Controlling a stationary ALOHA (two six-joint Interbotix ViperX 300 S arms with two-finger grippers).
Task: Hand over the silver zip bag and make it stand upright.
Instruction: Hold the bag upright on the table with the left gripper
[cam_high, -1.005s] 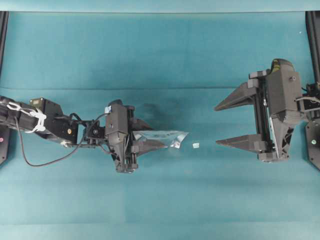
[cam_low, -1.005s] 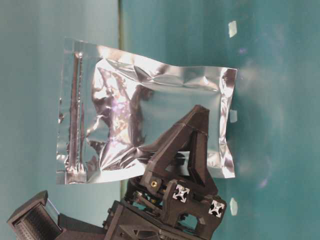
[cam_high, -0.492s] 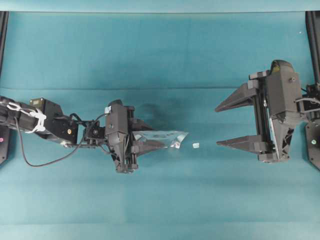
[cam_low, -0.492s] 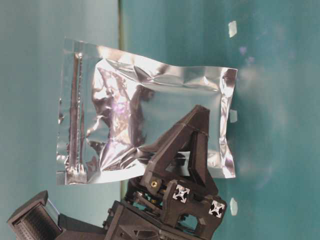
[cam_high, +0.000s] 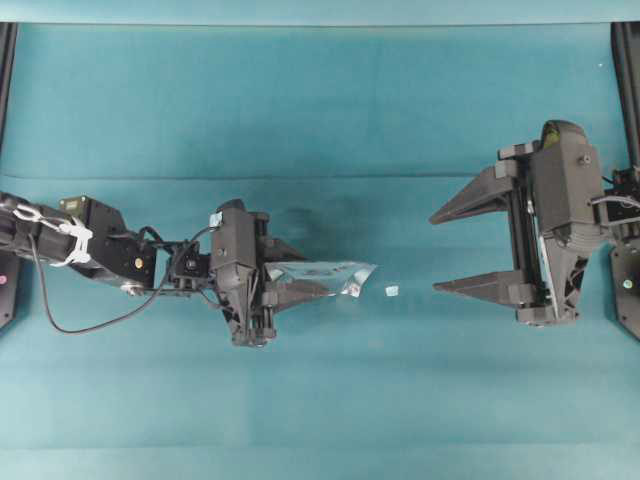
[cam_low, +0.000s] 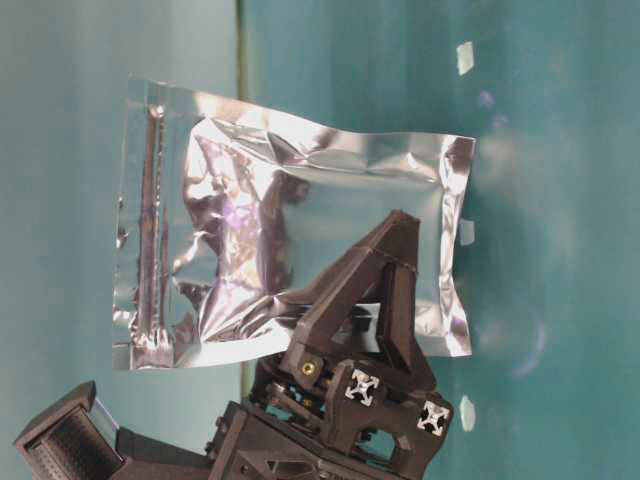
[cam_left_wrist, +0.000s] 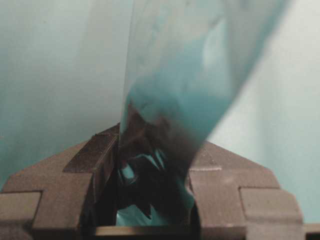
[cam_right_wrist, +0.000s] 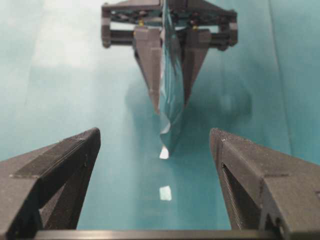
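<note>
Right now the left gripper (cam_high: 288, 272) is pinching the silver zip bag (cam_high: 325, 276) at one end, holding it edge-up with its short axis pointing straight at the right gripper (cam_high: 455, 250). The right gripper is sitting well apart from the bag's free side, jaws spread wide and holding nothing (a small white scrap (cam_high: 391, 290) is lying between them on the table (cam_high: 320, 110)). Seen from the right wrist, the bag (cam_right_wrist: 171, 90) is lining up with the gap between the fingers (cam_right_wrist: 65, 165), so I'd judge a straight approach toward the bag is what's needed.
</note>
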